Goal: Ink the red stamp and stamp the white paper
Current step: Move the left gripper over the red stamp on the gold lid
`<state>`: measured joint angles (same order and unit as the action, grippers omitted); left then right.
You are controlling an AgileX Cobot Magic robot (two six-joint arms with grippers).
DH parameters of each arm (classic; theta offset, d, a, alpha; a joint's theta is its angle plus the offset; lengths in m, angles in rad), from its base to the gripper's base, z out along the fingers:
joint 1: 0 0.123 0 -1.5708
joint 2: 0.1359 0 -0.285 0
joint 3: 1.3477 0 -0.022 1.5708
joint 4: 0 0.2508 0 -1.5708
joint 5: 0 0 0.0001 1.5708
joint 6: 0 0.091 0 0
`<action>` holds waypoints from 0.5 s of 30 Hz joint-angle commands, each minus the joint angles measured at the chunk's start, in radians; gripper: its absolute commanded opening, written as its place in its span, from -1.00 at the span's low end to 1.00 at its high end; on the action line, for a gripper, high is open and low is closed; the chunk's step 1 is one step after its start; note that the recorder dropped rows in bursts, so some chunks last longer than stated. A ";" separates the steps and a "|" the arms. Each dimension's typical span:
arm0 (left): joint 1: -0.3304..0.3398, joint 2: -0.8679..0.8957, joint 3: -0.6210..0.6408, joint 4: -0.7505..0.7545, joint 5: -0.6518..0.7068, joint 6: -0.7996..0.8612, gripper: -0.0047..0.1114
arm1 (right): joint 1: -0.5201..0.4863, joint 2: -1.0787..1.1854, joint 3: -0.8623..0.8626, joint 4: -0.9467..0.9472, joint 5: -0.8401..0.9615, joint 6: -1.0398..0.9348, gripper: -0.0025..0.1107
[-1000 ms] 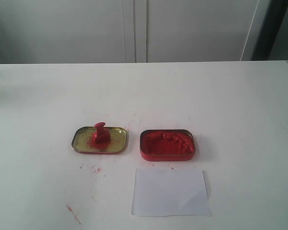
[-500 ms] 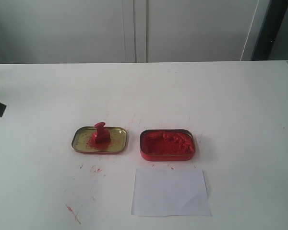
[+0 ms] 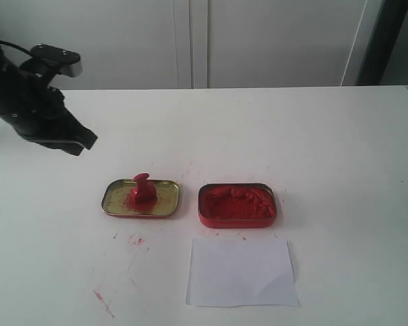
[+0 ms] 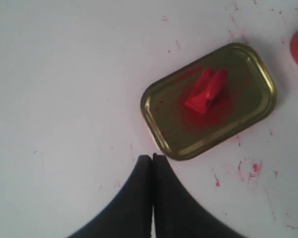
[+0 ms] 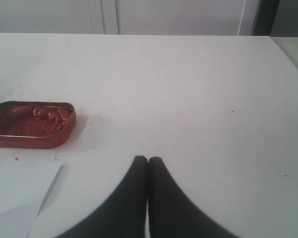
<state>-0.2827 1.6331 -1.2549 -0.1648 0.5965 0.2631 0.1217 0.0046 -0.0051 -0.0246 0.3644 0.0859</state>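
Observation:
The red stamp stands upright in the gold tin lid, also seen from above as the red stamp on the lid. The white paper lies flat in front of the red ink tin. My left gripper hovers up and to the left of the lid, shut and empty; its fingertips touch each other just off the lid's edge. My right gripper is shut and empty over bare table, right of the ink tin and the paper.
Red ink smears and specks mark the white tabletop in front of the lid. A white cabinet wall runs behind the table's far edge.
My left arm has swung in from the left edge of the exterior view, toward the lid. Stamp, tins and paper have not moved.

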 commanded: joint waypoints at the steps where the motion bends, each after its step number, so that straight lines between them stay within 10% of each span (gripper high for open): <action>1: -0.050 0.092 -0.104 0.003 0.070 0.003 -0.92 | -0.004 -0.005 0.005 -0.002 -0.014 0.002 -0.96; 15: -0.128 0.346 -0.454 0.069 0.363 0.058 -0.92 | -0.004 -0.005 0.005 -0.002 -0.014 0.002 -0.96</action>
<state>-0.3925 1.9422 -1.6428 -0.0888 0.8802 0.2813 0.1217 0.0046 -0.0051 -0.0246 0.3644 0.0859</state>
